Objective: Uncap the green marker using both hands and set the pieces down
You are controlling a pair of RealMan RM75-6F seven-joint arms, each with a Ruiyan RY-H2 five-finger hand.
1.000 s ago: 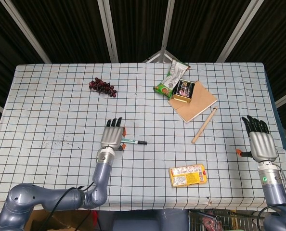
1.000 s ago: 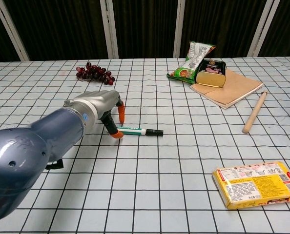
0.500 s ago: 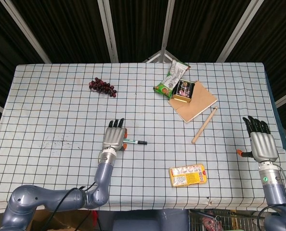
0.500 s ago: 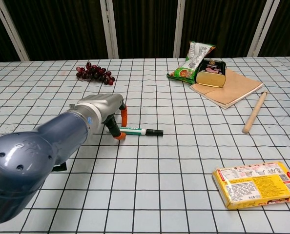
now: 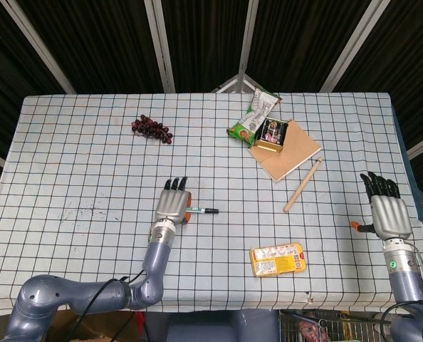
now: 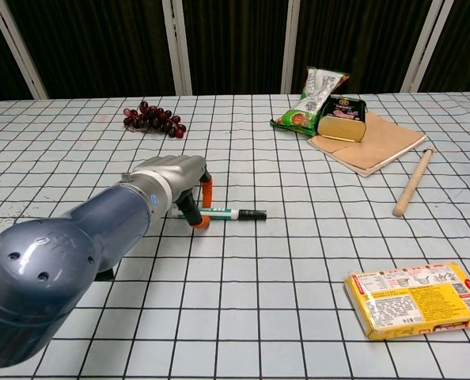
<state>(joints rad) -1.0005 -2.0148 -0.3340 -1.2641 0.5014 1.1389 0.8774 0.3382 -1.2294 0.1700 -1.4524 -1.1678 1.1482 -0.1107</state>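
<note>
The green marker [image 5: 204,211] [image 6: 233,214] lies flat on the checked tablecloth, its black tip pointing right. My left hand [image 5: 172,206] [image 6: 174,179] sits over the marker's left end with its fingers stretched out. In the chest view its orange-tipped fingers [image 6: 202,222] come down on both sides of that end, and I see no closed grip. That end of the marker is hidden under the hand. My right hand [image 5: 387,214] rests with fingers apart near the table's right edge, far from the marker, holding nothing. It does not show in the chest view.
A yellow packet [image 5: 277,259] [image 6: 413,299] lies front right of the marker. A wooden stick [image 5: 302,185] [image 6: 411,182], a brown board [image 5: 300,153] [image 6: 381,142] bearing a tin [image 5: 273,133] [image 6: 343,117], and a snack bag [image 5: 253,115] [image 6: 312,96] lie back right. Grapes [image 5: 152,128] [image 6: 152,119] lie back left.
My left hand has slid right along the table and now covers more of the marker's left end. The marker and the right hand have stayed put.
</note>
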